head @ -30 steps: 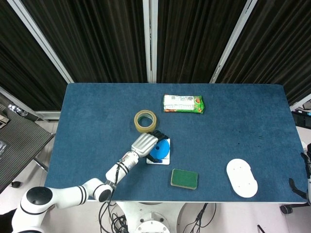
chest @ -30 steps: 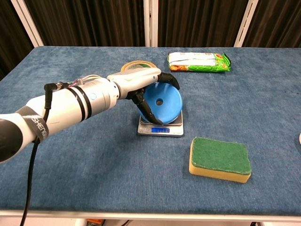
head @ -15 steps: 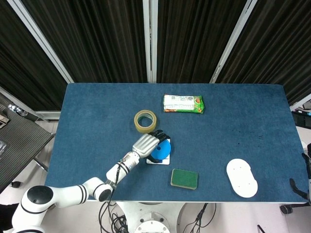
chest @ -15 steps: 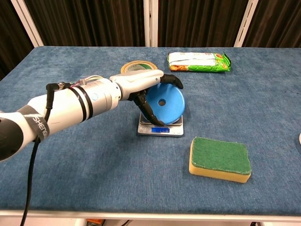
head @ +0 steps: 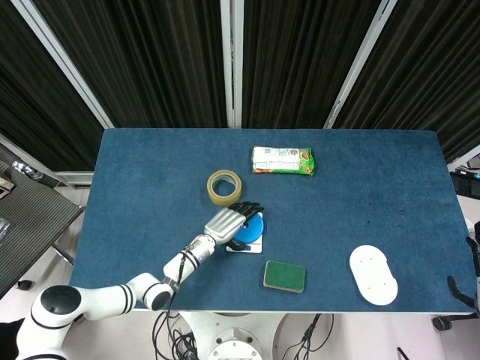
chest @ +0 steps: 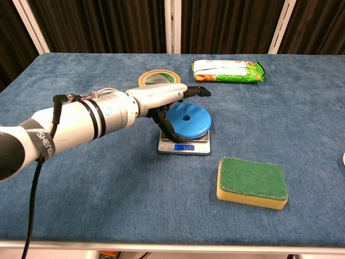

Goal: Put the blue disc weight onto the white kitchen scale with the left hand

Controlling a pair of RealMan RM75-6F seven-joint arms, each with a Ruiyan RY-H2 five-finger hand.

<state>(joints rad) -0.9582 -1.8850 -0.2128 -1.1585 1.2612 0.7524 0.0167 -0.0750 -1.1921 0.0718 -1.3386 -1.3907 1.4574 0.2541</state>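
Item: blue disc weight (chest: 187,120), lying nearly flat on white kitchen scale (chest: 184,144), roughly mid-table, slightly toward near edge; disc overhangs the platform on its right side and looks a touch tilted, left rim possibly propped on a finger beneath, cannot tell for sure. Left hand (chest: 171,100): fingers stretched out and spread above the disc, thumb or a lower finger hanging down at disc's left rim; appears to grip nothing, tho contact at left rim can't be ruled out. Right hand: partly in view at right edge of head view. Risk, as judged: (1) if a finger is under or against the rim, pulling the arm back could drag or flip the disc off the scale; (2) overhang means a nudge to the right could tip it onto the cloth; (3) scale is small and light-looking, a sideways brush by the forearm may shove it; (4) tape roll (chest: 158,79) sits just behind the hand, a careless withdrawal could knock it. Safer exit prob. straight up, then back. Surface: table (head: 135,195) w/ dark blue felt-like cover. Also on it: green snack pack (chest: 228,70) toward far edge; green-and-yellow sponge (chest: 251,182) near front edge; white oval object (head: 373,274) at front right corner. Room: black pleated curtains w/ white frame bars behind table
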